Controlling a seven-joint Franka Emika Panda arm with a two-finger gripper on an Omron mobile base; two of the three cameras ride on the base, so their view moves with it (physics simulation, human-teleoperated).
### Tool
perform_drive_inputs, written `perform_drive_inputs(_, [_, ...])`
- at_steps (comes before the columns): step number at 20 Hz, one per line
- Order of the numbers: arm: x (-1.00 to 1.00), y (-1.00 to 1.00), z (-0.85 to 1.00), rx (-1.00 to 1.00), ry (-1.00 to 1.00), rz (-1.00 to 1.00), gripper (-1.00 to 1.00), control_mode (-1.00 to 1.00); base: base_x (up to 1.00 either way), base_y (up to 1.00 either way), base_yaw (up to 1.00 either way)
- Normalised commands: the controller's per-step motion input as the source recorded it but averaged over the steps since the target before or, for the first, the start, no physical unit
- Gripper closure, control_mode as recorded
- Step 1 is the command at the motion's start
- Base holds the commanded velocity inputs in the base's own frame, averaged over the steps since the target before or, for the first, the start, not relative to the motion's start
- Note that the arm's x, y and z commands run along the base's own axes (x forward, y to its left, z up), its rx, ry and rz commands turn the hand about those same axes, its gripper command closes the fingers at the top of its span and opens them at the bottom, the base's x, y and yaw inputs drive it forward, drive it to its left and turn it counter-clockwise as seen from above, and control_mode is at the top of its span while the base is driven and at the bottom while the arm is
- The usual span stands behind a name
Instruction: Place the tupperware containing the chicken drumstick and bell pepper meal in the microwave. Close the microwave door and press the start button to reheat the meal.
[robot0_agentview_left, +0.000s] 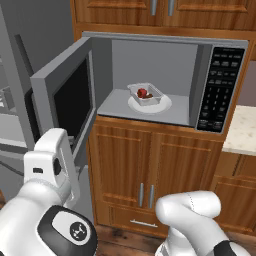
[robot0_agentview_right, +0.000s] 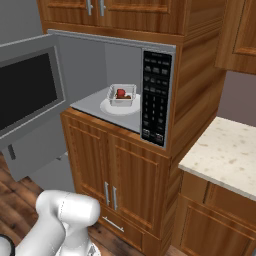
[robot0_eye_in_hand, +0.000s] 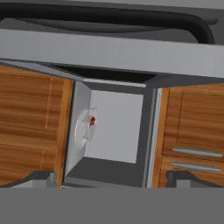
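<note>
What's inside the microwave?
Inside the microwave a tupperware sits on the white turntable. In it you can see a red bell pepper and a brown bit of chicken. The tray's walls hide the rest of the food.

Wooden cabinet doors with paired vertical metal handles are standing closed below the oven niche, a drawer sitting beneath them. Upper wooden cabinets are hanging above. A speckled cream countertop is lying to the right, and dark plank flooring is showing below. A tall grey fridge is standing at the left.
</note>
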Motion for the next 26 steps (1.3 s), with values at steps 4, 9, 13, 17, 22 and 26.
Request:
perform_drive_inputs(4, [0.1,0.6,-0.03,-0.13,0.02,0.0,-1.0,-1.0,0.0,0.0,0.0])
perform_drive_inputs(9, [0.31,0.45,-0.12,-0.11,0.01,0.0,-1.0,-1.0,0.0,0.0,0.0])
perform_drive_inputs(13, [0.5,0.31,-0.19,-0.08,0.0,0.0,-1.0,-1.0,0.0,0.0,0.0])
perform_drive_inputs(17, [0.56,0.29,-0.22,-0.07,0.0,0.0,-1.0,-1.0,0.0,0.0,0.0])
perform_drive_inputs(22, [0.57,0.32,-0.27,-0.07,0.0,0.0,-1.0,-1.0,0.0,0.0,0.0])
perform_drive_inputs(26, [0.5,0.37,-0.19,-0.04,0.0,0.0,-1.0,-1.0,0.0,0.0,0.0])
